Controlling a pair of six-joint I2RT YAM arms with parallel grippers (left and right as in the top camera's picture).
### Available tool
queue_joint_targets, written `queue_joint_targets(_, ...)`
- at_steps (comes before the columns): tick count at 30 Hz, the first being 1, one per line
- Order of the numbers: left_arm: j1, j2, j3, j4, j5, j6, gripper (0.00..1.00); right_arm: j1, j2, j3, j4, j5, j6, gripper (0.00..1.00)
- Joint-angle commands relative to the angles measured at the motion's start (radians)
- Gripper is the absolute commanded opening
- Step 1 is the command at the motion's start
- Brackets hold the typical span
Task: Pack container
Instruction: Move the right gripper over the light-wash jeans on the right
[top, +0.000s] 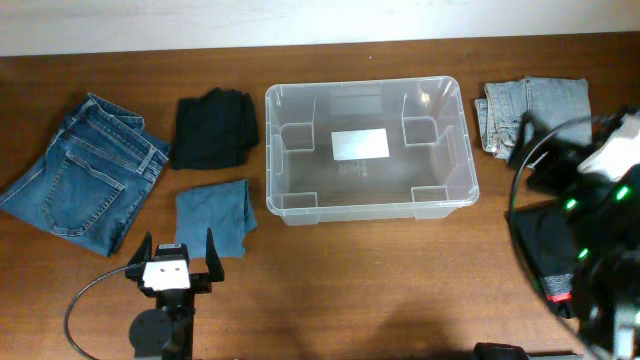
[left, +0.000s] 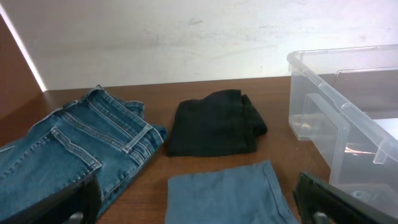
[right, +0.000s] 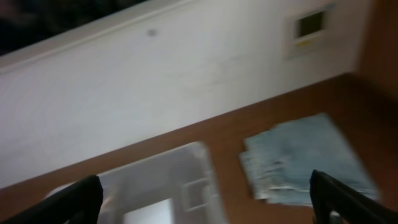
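Note:
The clear plastic container (top: 272, 150) stands empty in the middle of the table, with a white label on its floor. It also shows in the left wrist view (left: 323, 118) and, blurred, in the right wrist view (right: 155, 177). My left gripper (top: 178, 252) is open and empty near the front edge, just in front of a folded blue-grey cloth (top: 212, 218). In the left wrist view its fingers (left: 199, 208) straddle that cloth (left: 227, 190). My right gripper (right: 205, 199) is open and empty, raised at the right, facing the container and folded light jeans (right: 305, 162).
Blue jeans (top: 85, 175) lie at the far left and a folded black garment (top: 213, 128) lies left of the container. Folded light jeans (top: 530, 112) lie at the back right. A black garment (top: 545, 245) lies under my right arm (top: 600, 195). A white wall stands behind.

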Motion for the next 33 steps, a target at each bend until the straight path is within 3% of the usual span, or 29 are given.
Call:
queue_joint_targets(1, 0.003, -0.008, -0.007, 0.003, -0.011, 0.019, 0.99, -0.125, 0.101, 0.136, -0.077, -0.026, -0.117, 0.98)
queue_joint_targets(10, 0.003, -0.008, -0.007, 0.003, -0.011, 0.019, 0.99, -0.428, 0.387, 0.289, -0.159, -0.320, -0.132, 0.98)
queue_joint_targets(17, 0.003, -0.008, -0.007, 0.003, -0.011, 0.019, 0.99, -0.462, 0.631, 0.290, -0.192, -0.298, -0.134, 0.98)
queue_joint_targets(21, 0.003, -0.008, -0.007, 0.003, -0.011, 0.019, 0.99, -0.462, 0.741, 0.290, -0.168, -0.191, -0.167, 0.98)
queue_joint_targets(25, 0.003, -0.008, -0.007, 0.003, -0.011, 0.019, 0.99, -0.465, 0.799, 0.290, -0.127, -0.035, -0.175, 0.98)
queue_joint_targets(33, 0.003, -0.008, -0.007, 0.003, -0.011, 0.019, 1.00, -0.476, 0.808, 0.290, -0.068, -0.032, -0.294, 0.98)
